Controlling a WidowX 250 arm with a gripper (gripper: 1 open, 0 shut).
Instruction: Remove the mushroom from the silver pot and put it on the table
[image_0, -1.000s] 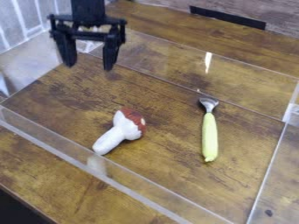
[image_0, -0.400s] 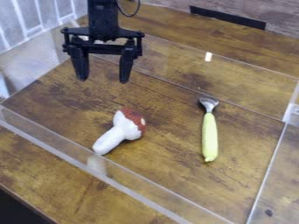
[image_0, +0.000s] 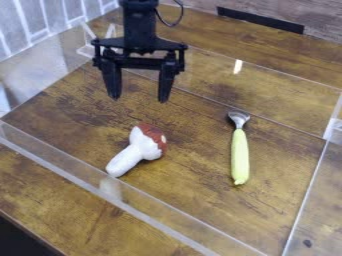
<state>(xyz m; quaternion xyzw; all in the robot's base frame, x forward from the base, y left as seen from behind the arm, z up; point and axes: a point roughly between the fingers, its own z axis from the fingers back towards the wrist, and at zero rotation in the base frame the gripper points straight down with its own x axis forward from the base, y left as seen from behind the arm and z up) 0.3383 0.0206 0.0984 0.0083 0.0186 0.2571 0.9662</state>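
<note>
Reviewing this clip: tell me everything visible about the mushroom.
The mushroom has a thick white stem and a rounded reddish-brown cap with paler patches; it looks like a smooth toy, though the material is uncertain. It lies on its side on the brown wood-grain table, cap toward the far right of the view and stem toward the near left, close to the clear near wall. It looks whole. Only the tabletop appears to touch it; the open gripper is beyond it, apart.
</note>
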